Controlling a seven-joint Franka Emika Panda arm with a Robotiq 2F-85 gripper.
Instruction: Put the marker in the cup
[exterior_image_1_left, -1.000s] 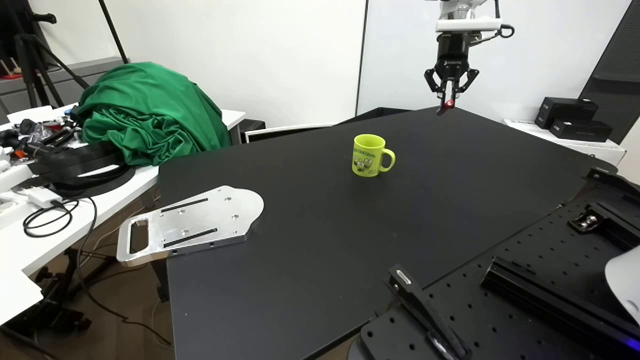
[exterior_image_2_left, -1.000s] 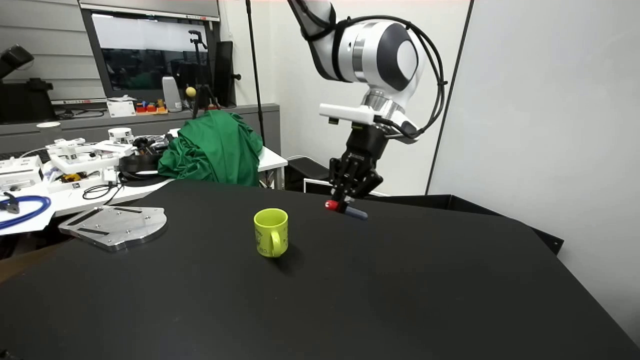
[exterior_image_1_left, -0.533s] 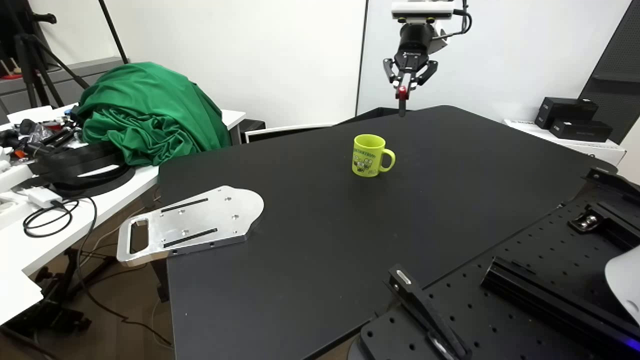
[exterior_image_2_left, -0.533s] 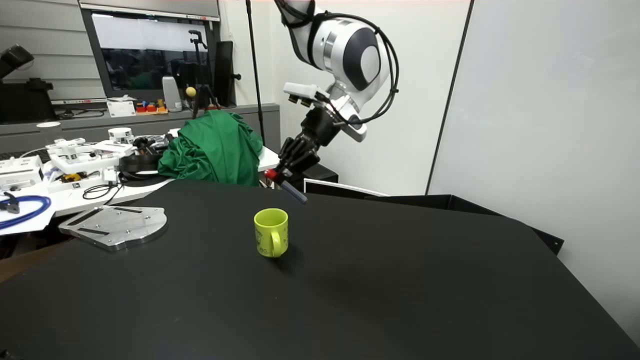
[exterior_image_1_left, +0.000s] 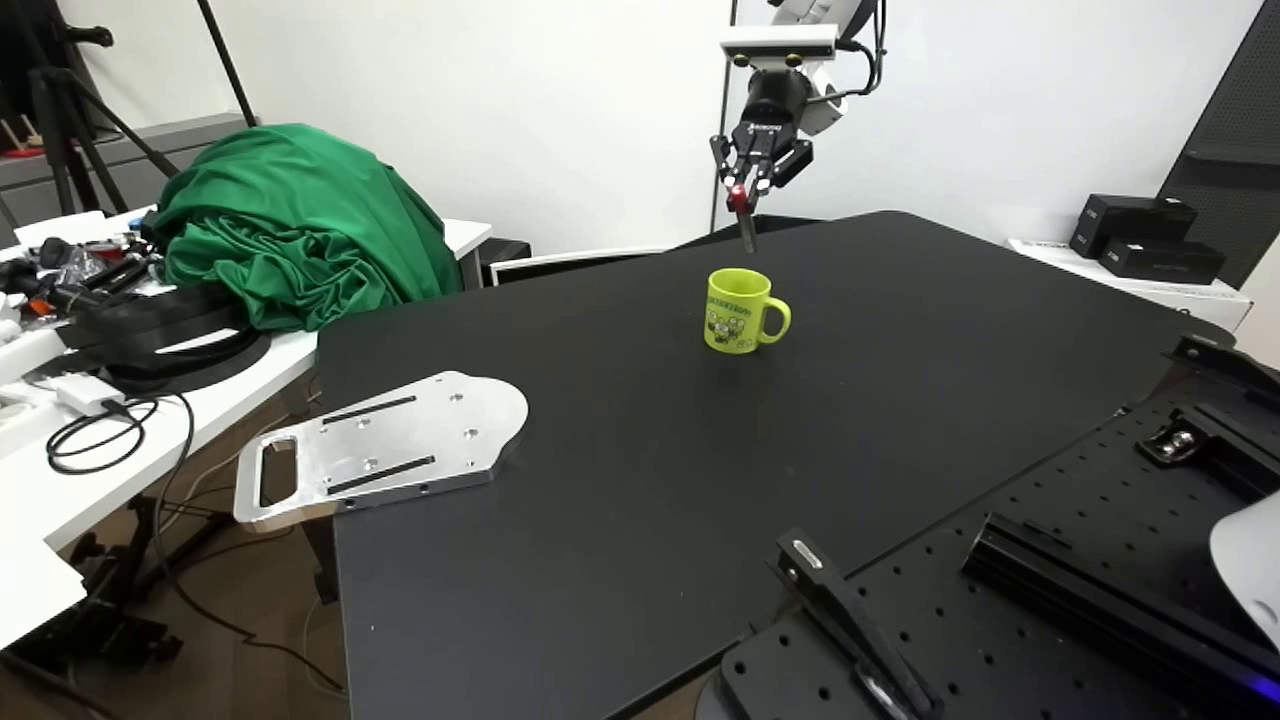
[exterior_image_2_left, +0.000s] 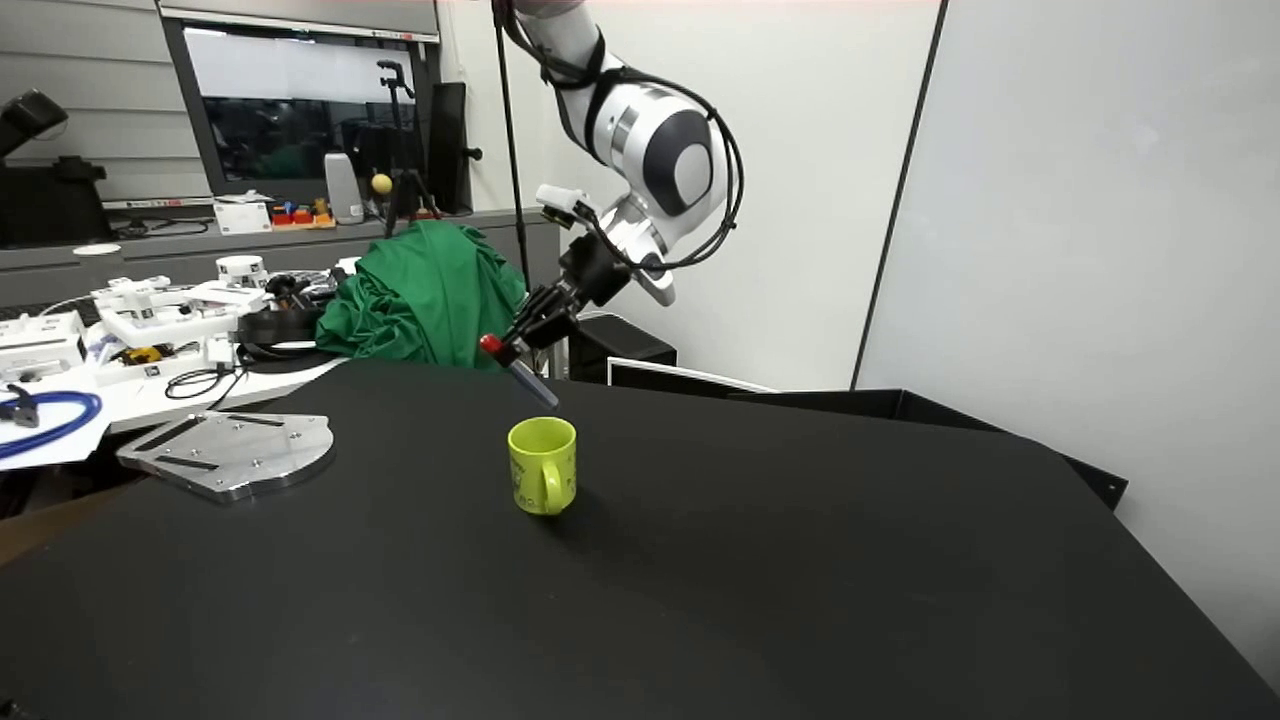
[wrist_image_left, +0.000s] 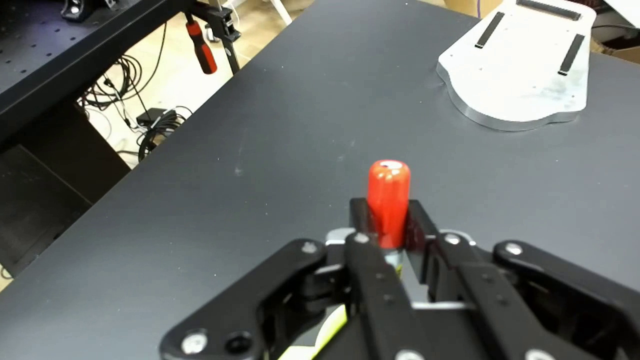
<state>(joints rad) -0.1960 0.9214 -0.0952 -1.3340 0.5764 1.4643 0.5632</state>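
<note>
Pincer (wrist_image_left: 388, 220) aslant around marker (exterior_image_2_left: 533, 384)

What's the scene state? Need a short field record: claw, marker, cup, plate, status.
claw: shut on the marker, raised above the black table
marker: gripped by its red end, dark end slanting down
cup: yellow-green, upright on the table
gap: marker apart from cup in both exterior views
metal plate: lying flat, one end past the table edge
status: marker not yet in cup
</note>
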